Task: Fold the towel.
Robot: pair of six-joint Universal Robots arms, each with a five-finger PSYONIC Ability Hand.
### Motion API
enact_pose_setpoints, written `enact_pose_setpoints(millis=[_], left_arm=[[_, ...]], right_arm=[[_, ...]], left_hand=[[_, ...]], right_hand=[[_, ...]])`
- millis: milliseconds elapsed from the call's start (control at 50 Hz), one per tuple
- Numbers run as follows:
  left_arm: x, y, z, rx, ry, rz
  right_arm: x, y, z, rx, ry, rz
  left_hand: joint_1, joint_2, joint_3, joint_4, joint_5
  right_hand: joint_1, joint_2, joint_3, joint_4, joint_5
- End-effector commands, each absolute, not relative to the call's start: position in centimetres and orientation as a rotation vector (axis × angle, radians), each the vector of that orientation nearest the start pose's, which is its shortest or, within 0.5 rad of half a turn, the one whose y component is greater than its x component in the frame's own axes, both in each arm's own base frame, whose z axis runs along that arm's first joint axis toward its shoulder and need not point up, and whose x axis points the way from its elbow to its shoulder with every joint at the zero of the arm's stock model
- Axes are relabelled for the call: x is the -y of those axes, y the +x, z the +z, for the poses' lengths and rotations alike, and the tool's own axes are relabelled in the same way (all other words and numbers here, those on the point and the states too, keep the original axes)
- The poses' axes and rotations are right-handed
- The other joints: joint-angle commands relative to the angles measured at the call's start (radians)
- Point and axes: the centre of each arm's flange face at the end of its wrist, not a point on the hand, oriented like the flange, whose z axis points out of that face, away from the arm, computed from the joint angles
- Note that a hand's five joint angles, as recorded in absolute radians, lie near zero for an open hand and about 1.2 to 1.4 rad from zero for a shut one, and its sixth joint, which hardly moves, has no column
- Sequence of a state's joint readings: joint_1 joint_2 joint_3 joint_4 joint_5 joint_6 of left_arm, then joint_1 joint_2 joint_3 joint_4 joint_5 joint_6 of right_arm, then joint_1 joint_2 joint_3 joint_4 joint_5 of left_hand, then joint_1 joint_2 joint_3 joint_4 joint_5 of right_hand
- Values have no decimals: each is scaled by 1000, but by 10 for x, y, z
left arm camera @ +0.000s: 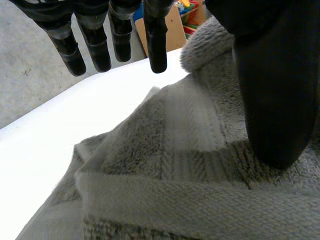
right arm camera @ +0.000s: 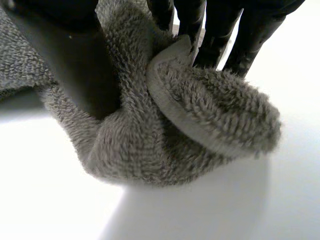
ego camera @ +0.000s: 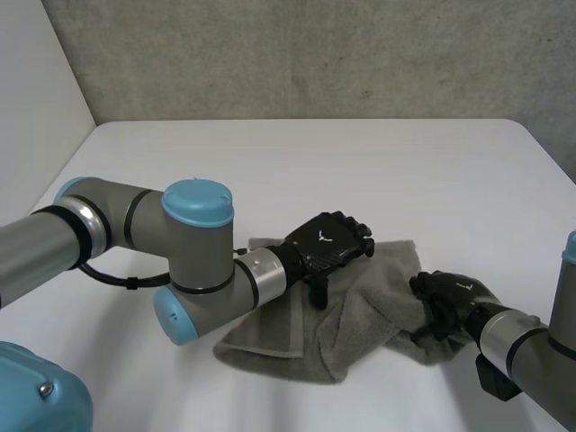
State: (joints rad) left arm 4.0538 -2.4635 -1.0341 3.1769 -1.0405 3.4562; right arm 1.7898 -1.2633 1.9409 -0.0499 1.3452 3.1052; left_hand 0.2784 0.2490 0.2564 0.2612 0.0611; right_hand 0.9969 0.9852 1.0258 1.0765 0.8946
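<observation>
Right hand (right arm camera: 75,65): we see fingers (right arm camera: 217,30) and thumb pinching a bunched end of the grey towel (right arm camera: 150,145). Left hand (left arm camera: 272,100): fingers (left arm camera: 97,47) straight and released, clear of the cloth, thumb resting on it. Towel lies crumpled under both hands on the white table (ego camera: 270,171).

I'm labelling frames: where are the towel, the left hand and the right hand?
towel (ego camera: 360,315), head view, rumpled middle.
left hand (ego camera: 326,245), head view, back of the hand.
right hand (ego camera: 454,293), head view, back of the hand.
</observation>
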Motion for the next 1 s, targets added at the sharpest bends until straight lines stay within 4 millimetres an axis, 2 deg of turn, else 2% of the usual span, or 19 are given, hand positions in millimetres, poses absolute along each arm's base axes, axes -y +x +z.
enact_pose_setpoints(millis=[20, 300, 340, 440, 560, 600, 620, 660, 680, 720, 740, 760, 780, 800, 820, 840, 880, 940, 1000], left_arm=[[233, -413, 114, 1654, -1339, 1334], [229, -416, 110, 1666, -1351, 1295], [228, -415, 108, 1674, -1352, 1283], [226, -414, 105, 1694, -1354, 1258], [231, -413, 121, 1682, -1342, 1305], [244, -410, 155, 1663, -1311, 1433], [244, -410, 155, 1663, -1311, 1434], [264, -403, 200, 1637, -1246, 1616], [264, -403, 200, 1637, -1246, 1617], [286, -393, 257, 1586, -1146, 1841], [287, -393, 257, 1585, -1145, 1842], [293, -387, 288, 1544, -1088, 1953], [293, -387, 289, 1544, -1087, 1954], [295, -381, 320, 1497, -1022, 2048], [296, -372, 349, 1454, -954, 2130], [296, -372, 349, 1454, -954, 2131], [294, -349, 397, 1379, -828, 2254], [294, -330, 411, 1379, -769, 2281], [294, -322, 404, 1425, -762, 2255]], right_arm=[[219, 209, 139, -2442, -513, -1283], [226, 223, 169, -2257, -595, -1355], [225, 224, 170, -2251, -603, -1355], [224, 225, 171, -2257, -639, -1357], [233, 226, 180, -2246, -679, -1405], [245, 229, 193, -2215, -721, -1471], [245, 229, 193, -2215, -721, -1471], [268, 234, 217, -2149, -775, -1597], [268, 235, 217, -2148, -776, -1597], [299, 240, 258, -2037, -834, -1813], [299, 241, 258, -2036, -835, -1814], [312, 243, 289, -1966, -853, -1949], [312, 243, 289, -1965, -853, -1950], [319, 245, 326, -1884, -851, -2101], [318, 248, 359, -1795, -827, -2230], [318, 248, 360, -1795, -826, -2231], [305, 253, 414, -1618, -733, -2433], [284, 257, 442, -1472, -678, -2542], [274, 261, 440, -1457, -689, -2537]], left_hand=[[67, 97, 89, 84, 110], [79, 108, 101, 96, 121], [190, 220, 213, 208, 233], [1046, 1075, 1068, 1063, 1089], [1118, 1147, 1140, 1135, 1161], [1118, 1147, 1140, 1135, 1161], [1118, 1147, 1140, 1135, 1161], [1118, 1147, 1140, 1135, 1161], [1118, 1147, 1140, 1135, 1161], [1118, 1147, 1140, 1135, 1161], [1118, 1147, 1140, 1135, 1161], [1118, 1147, 1140, 1135, 1161], [1118, 1147, 1140, 1135, 1161], [1118, 1147, 1140, 1135, 1161], [1118, 1147, 1140, 1135, 1161], [1118, 1147, 1140, 1135, 1161], [1118, 1147, 1140, 1135, 1161], [1118, 1147, 1140, 1135, 1161], [1118, 1147, 1140, 1135, 1161]], right_hand=[[374, 386, 345, 294, 302], [399, 411, 370, 320, 327], [399, 411, 370, 320, 327], [399, 411, 370, 320, 327], [399, 411, 370, 320, 327], [399, 411, 370, 320, 327], [399, 411, 370, 320, 327], [399, 411, 370, 320, 327], [399, 411, 370, 320, 327], [399, 411, 370, 320, 327], [399, 411, 370, 320, 327], [399, 411, 370, 320, 327], [399, 411, 370, 320, 327], [399, 411, 370, 320, 327], [399, 411, 370, 320, 327], [399, 411, 370, 320, 327], [399, 411, 370, 320, 327], [399, 411, 370, 320, 327], [399, 411, 370, 320, 327]])
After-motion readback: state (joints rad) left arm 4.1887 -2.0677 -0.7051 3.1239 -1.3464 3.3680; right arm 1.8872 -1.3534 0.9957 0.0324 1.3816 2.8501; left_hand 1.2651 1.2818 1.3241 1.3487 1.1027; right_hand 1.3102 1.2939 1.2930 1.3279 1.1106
